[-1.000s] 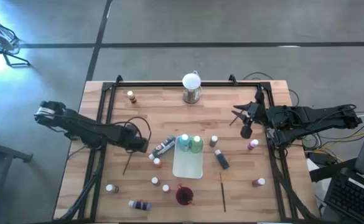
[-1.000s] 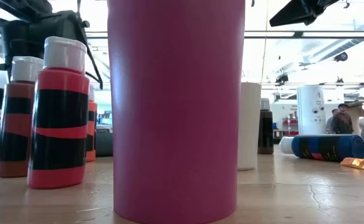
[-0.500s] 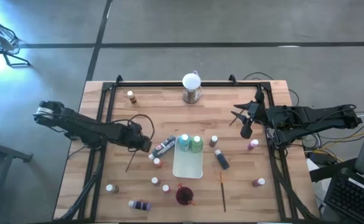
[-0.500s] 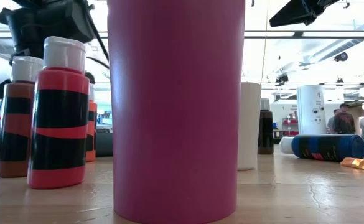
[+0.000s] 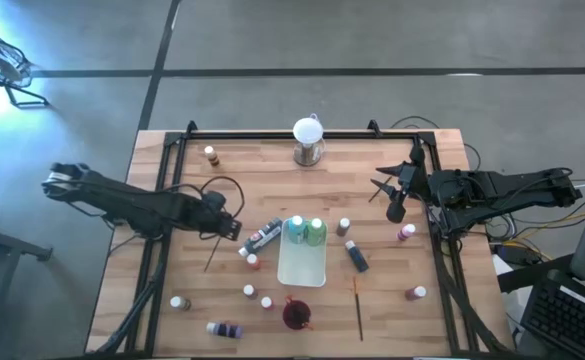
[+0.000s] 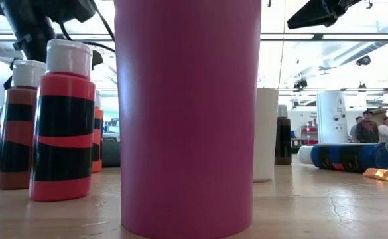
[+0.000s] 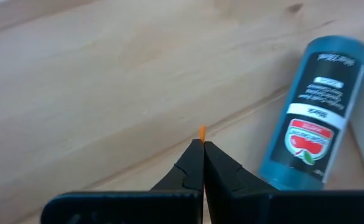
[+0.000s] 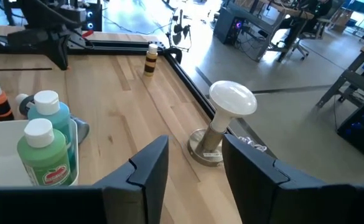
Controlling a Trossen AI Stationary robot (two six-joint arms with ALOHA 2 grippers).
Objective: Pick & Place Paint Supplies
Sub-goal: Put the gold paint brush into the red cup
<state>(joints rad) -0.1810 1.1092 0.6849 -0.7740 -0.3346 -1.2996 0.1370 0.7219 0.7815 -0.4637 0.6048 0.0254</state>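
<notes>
Since the earlier frames the left arm had raised its gripper a little, carrying its cable loop with it, while the right arm had kept its place at the right side. From above, the left gripper point(image 5: 230, 226) stood over the wooden table point(image 5: 252, 170), left of the white tray point(image 5: 303, 265), its fingers pressed together; in the left wrist view an orange sliver, seemingly a brush tip point(image 7: 201, 131), showed just past the closed fingertips, though whether it was gripped could not be told. Just beside that gripper a teal bottle point(image 7: 311, 134) lay on its side on the boards, touching the tray's edge. Within the tray's far end stood a teal-blue bottle point(image 5: 295, 229) and a green bottle point(image 5: 316, 231), both upright and white-capped. The right gripper point(image 5: 396, 196) hovered above the table's far right part with its fingers point(image 8: 148, 165) moderately apart and nothing between them; its wrist camera looked toward the white globe on a metal base point(image 8: 224, 118). A thin brush point(image 5: 358, 309) lay on the near right boards, and a dark blue bottle point(image 5: 357, 256) lay tipped just right of the tray. At table height a magenta cup point(image 6: 187, 113) filled the foreground, with a red bottle point(image 6: 65, 123) upright to its left.
</notes>
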